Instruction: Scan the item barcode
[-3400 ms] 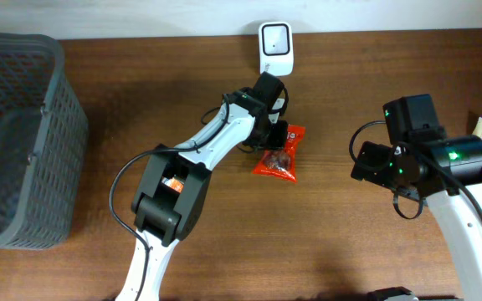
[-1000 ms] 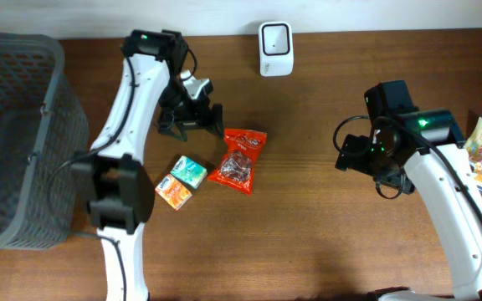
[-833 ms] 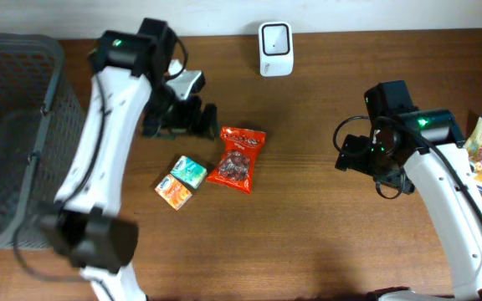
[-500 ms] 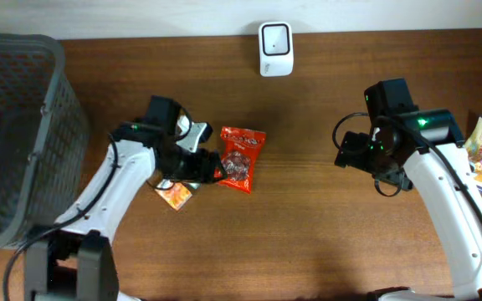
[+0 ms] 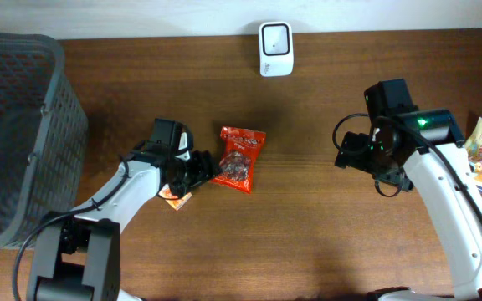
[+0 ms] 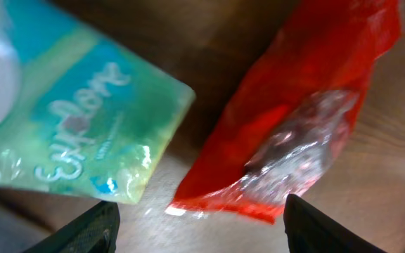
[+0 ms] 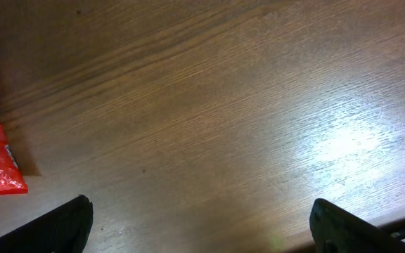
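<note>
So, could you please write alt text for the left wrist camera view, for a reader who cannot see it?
Close view from the left gripper, jaws open, above a wooden table: a teal-green packet lies at left and a red snack bag with a clear window at right. Both dark fingertips show at the bottom edge.

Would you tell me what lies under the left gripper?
A green packet beside the red snack bag; overhead, the left gripper covers it, leaving only an orange packet's corner visible.
</note>
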{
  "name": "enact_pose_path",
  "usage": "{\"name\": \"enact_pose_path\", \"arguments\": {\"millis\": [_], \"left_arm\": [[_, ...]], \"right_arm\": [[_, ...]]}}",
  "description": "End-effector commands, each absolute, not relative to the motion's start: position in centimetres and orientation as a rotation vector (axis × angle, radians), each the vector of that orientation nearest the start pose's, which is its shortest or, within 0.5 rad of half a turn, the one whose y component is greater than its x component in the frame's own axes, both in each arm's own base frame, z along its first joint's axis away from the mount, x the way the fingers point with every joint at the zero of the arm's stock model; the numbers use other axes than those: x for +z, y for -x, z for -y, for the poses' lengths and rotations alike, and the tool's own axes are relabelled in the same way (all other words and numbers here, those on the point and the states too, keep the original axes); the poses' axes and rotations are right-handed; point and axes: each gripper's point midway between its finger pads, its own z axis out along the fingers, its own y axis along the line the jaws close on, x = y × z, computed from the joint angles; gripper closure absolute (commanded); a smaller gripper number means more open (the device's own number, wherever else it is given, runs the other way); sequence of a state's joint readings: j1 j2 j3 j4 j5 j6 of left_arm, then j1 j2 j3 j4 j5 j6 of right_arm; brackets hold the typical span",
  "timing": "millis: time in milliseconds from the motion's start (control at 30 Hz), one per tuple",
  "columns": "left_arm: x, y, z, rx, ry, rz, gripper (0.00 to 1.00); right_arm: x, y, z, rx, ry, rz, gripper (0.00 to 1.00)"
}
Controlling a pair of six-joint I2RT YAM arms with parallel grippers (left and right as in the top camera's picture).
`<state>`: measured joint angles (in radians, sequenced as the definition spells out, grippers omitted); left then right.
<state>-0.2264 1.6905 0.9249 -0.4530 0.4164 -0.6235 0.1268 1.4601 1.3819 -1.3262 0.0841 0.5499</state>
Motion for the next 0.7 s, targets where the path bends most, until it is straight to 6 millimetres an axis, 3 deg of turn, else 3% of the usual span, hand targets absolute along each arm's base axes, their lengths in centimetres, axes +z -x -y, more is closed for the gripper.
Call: {"name": "enact_pose_path", "arguments": {"millis": [0, 100, 233, 367, 533, 567, 600, 667], "left_arm": [[2.0, -32.1, 16.5, -0.817, 0.473, -2.884, 0.27], [0.6, -32.1, 18.3, -0.856, 0.488, -2.898, 0.27], [0.1, -33.4, 18.8, -0.868, 0.456, -2.852, 0.28], [0.2, -34.4, 18.5, -0.833, 0.45, -2.81, 0.58], [0.1, -34.5, 18.5, -0.825, 0.451, -2.808, 0.82], [0.2, -34.5, 18.5, -0.826, 0.45, -2.807, 0.94], [0.4, -34.6, 18.5, -0.829, 0.447, -2.802, 1.0], [1.6, -35.0, 18.6, -0.834, 0.389, -2.772, 1.0]], "right_arm": [[17.4, -28.0, -2.0, -0.034, -0.649, -2.888, 0.01], [17.4, -28.0, -2.0, -0.034, -0.649, -2.888, 0.01], [17.4, -27.9, -2.0, -0.034, -0.649, -2.888, 0.01], [17.4, -27.9, -2.0, -0.034, -0.649, -2.888, 0.01], [17.4, -28.0, -2.0, -0.035, -0.649, -2.888, 0.01], [17.4, -28.0, -2.0, -0.035, -0.649, -2.888, 0.01], [17.4, -28.0, -2.0, -0.035, -0.649, -2.888, 0.01], [17.4, -28.0, -2.0, -0.035, -0.649, -2.888, 0.01]]}}
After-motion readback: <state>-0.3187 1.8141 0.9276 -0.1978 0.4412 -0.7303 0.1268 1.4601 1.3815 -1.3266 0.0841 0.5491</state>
